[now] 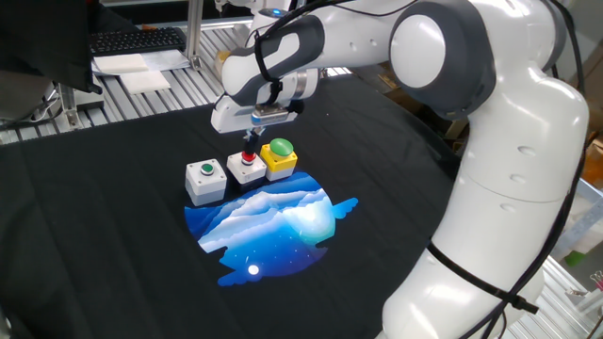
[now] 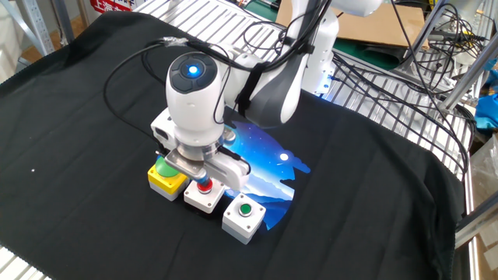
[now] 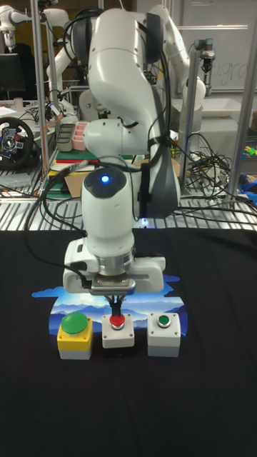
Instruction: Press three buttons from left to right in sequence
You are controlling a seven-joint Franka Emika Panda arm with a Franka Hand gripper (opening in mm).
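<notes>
Surroundings: lab room with metal racks, cables and a keyboard (image 1: pixel 137 40) far behind the tool; a steering wheel controller (image 3: pixel 16 143) stands at the back in the tall fixed view.
Surface (image 1: pixel 113 273): covered by a black cloth; a blue and white printed patch (image 1: pixel 268 226) lies on the cloth just beside the boxes, on the arm's base side in the tall fixed view.
Writing: faint marks on a whiteboard at the back of the tall fixed view, too blurred to read; no brand legible on the arm or boxes.
Tool (image 3: pixel 116 315): pointing straight down; its thin dark fingers (image 1: pixel 250 144) are pressed together at the tip, which meets the top of the red button.
Grey box with red button (image 3: pixel 118 330): directly under the tool, middle of the row of three.
Grey box with small green button (image 3: pixel 163 333): just beside the tool on one side, a small clear gap from the middle box; nothing rests on its button.
Yellow box with large green dome (image 3: pixel 74 335): just beside the tool on the opposite side, close against the middle box.
Containers: a pink tray (image 3: pixel 71 134) on the rack well behind the tool; its contents cannot be made out.
Arm: a blue light (image 2: pixel 192 68) glows on the wrist housing above the tool.
</notes>
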